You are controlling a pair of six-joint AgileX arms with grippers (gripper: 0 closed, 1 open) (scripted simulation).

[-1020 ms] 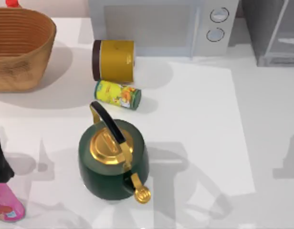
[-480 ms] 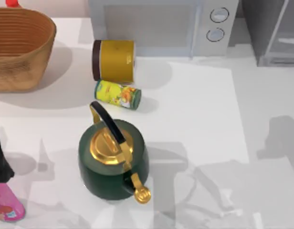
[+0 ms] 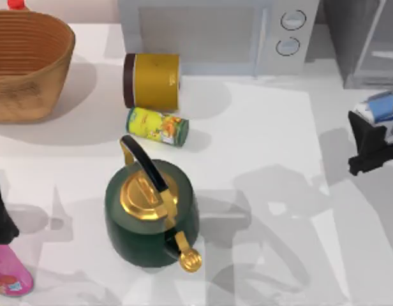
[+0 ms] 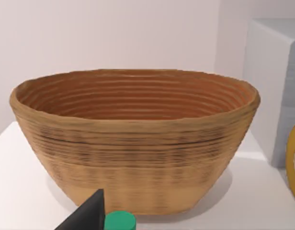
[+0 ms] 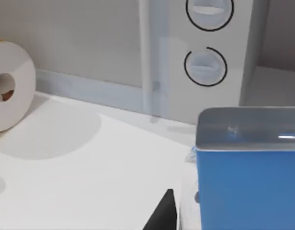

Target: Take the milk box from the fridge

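Milk box (image 3: 381,108) out of the fridge (image 3: 365,41) already, just in front of it near the surface's right edge, tilted. Right hand (image 3: 375,137) right up against the box, looks clamped on it, though hard to be sure. Left arm parked way off, over by the basket (image 4: 133,139).

No legible text — print on yellow-green can (image 3: 157,126) unreadable — microwave dials (image 3: 293,20) unmarked.

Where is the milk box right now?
The milk box sits at the top view's right edge, in the right gripper, just before the fridge.
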